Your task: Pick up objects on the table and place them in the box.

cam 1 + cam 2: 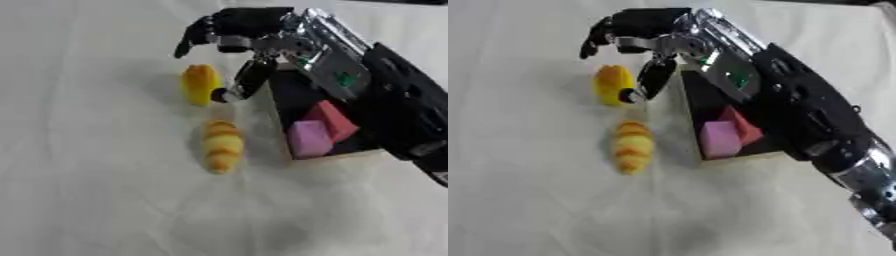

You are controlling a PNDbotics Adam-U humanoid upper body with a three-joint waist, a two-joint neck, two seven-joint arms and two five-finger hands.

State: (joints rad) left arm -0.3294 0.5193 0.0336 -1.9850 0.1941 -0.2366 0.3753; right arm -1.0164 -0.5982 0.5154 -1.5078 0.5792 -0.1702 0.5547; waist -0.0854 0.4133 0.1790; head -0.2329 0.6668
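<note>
1. Reaching in from the right side, the right hand (249, 42) is hanging over the desk (87, 190), above the far end of the box (282, 131).
2. Its fingers (194, 34) are curling downward with nothing inside them, and its thumb (249, 80) is pointing down.
3. The thumb tip is sitting just beside the yellow thing (199, 84), but whether it is touching is hard to tell.
4. The yellow thing is lying on the desk, left of the box and a little behind the striped thing (222, 145).
5. The striped thing is long, yellow and orange, and it is lying on the desk close to the box's left wall.
6. The box is sitting open on the desk, with the black and silver arm (798, 110) covering its right part.
7. Inside the box, a pink block (309, 138) is lying at the near end, and a red block (333, 119) is leaning right behind it, touching it.
</note>
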